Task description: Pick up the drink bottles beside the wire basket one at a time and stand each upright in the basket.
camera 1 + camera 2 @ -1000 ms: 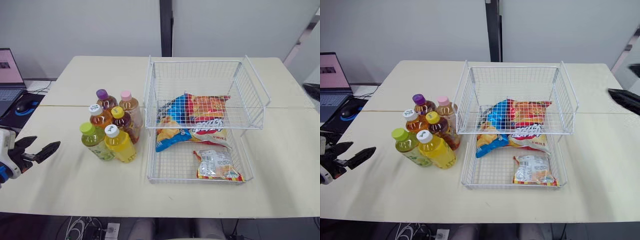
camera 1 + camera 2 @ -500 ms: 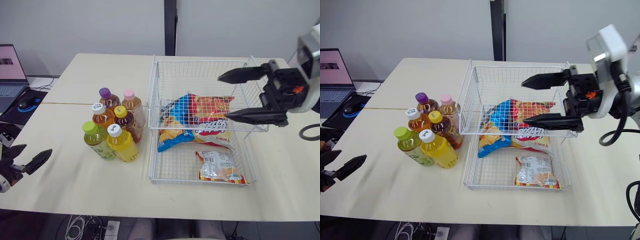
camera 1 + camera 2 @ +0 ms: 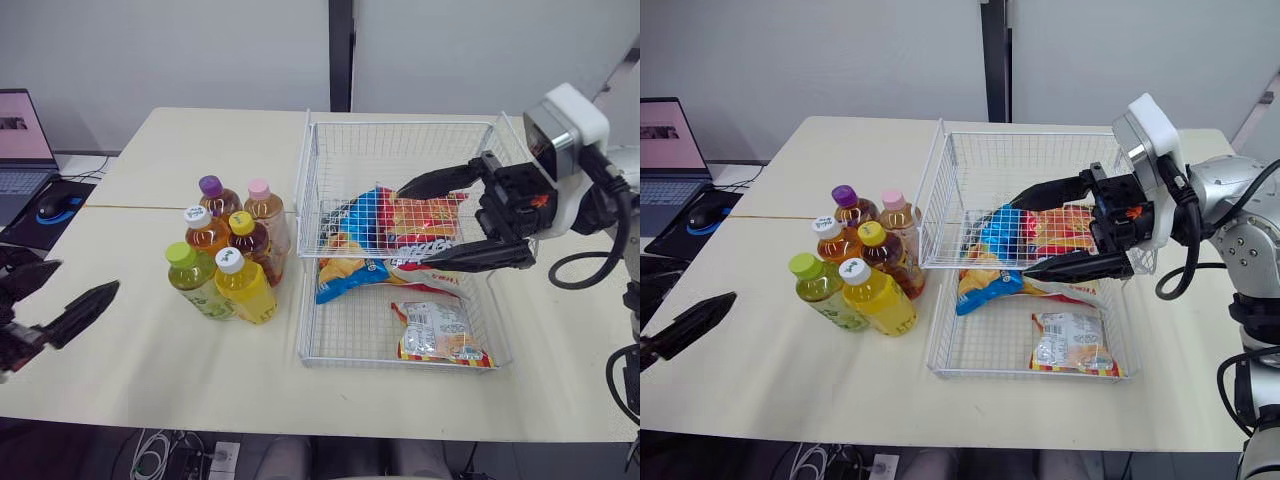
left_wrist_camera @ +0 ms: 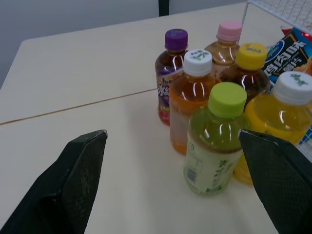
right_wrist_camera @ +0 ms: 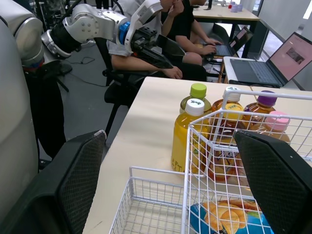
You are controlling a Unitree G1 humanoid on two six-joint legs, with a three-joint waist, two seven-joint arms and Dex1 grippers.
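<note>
Right gripper (image 3: pixel 410 230), jaws spread, has moved in at the wire basket's (image 3: pixel 400 123) right side. Left gripper (image 3: pixel 88 276), jaws spread, hovers beyond the bottles (image 3: pixel 245 290) on its left. The right wrist view adds seated people (image 5: pixel 187 29).

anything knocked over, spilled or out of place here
Nothing is spilled or toppled: all six bottles stand upright in a cluster beside the wire basket. Nothing looks out of place either: the snack bags are just lying in the basket.
</note>
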